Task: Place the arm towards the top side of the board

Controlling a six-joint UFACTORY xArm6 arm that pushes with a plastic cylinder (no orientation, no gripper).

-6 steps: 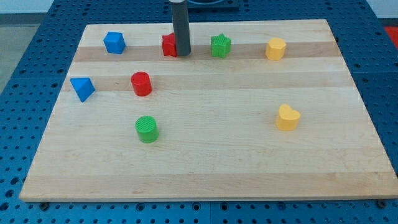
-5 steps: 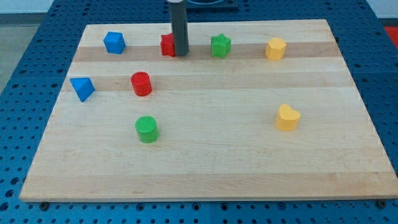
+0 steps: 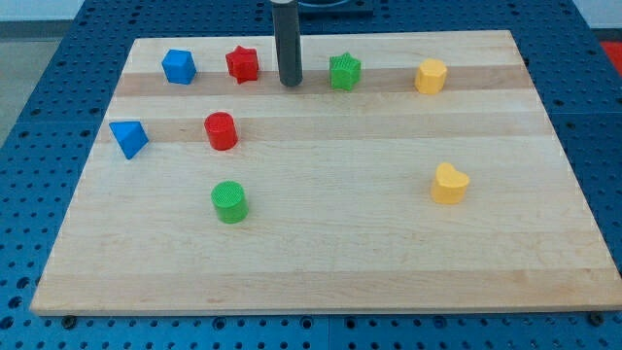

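My tip (image 3: 290, 84) rests on the wooden board (image 3: 321, 253) near its top edge, a little left of centre. The rod rises straight up out of the view's top. A red star block (image 3: 242, 64) lies just left of the tip, apart from it. A green star block (image 3: 344, 71) lies just right of the tip, also apart. A blue block (image 3: 179, 66) sits further left in the same row, and a yellow block (image 3: 431, 75) further right.
A red cylinder (image 3: 221, 130) and a blue triangular block (image 3: 128, 138) lie at the middle left. A green cylinder (image 3: 229, 201) sits below them. A yellow heart block (image 3: 449, 183) lies at the right. Blue pegboard surrounds the board.
The red star has slid left and now stands clear of the rod. My tip has shifted slightly to the right. The other blocks have not moved.
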